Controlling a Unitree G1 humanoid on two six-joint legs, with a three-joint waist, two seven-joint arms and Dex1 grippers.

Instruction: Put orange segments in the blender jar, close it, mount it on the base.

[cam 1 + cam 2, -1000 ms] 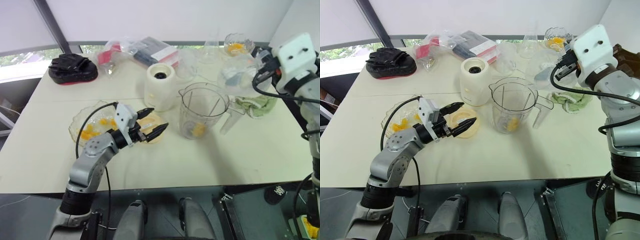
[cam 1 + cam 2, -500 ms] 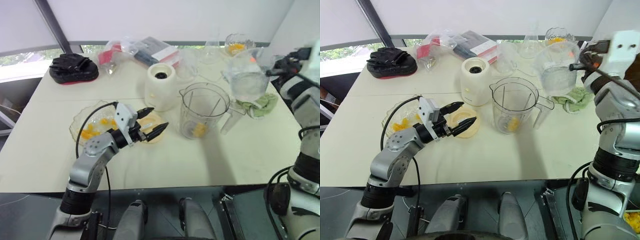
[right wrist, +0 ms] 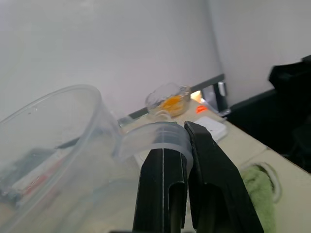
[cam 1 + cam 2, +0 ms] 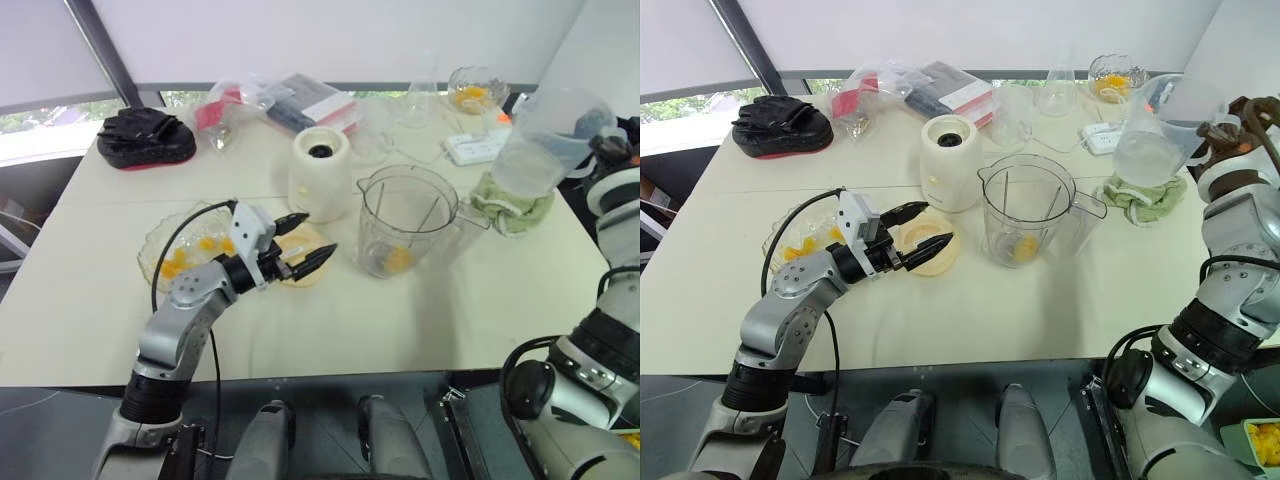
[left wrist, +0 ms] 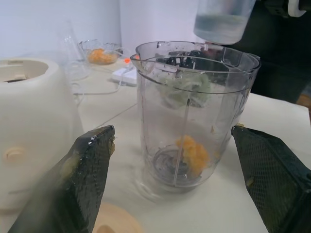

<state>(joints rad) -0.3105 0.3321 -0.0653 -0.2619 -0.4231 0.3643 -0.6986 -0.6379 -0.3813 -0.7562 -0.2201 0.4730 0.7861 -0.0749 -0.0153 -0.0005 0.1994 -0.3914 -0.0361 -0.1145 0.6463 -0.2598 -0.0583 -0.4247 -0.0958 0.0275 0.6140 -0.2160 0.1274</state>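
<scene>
1. Left pincer (image 4: pixel 308 254) gapes wide, released, hovering over the flat orange lid (image 4: pixel 305 262).
2. Blender jar (image 4: pixel 405 220) stands mid-tabletop (image 4: pixel 330 330), orange segments (image 5: pixel 193 151) inside, base (image 4: pixel 320 172) at its ten o'clock.
3. Right pincer (image 3: pixel 187 160) is clenched on a clear pitcher's handle (image 3: pixel 154 141), up at two o'clock.

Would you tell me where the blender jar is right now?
The blender jar stands mid-table in the eye views, right of the base and ahead of the open left gripper.
</scene>
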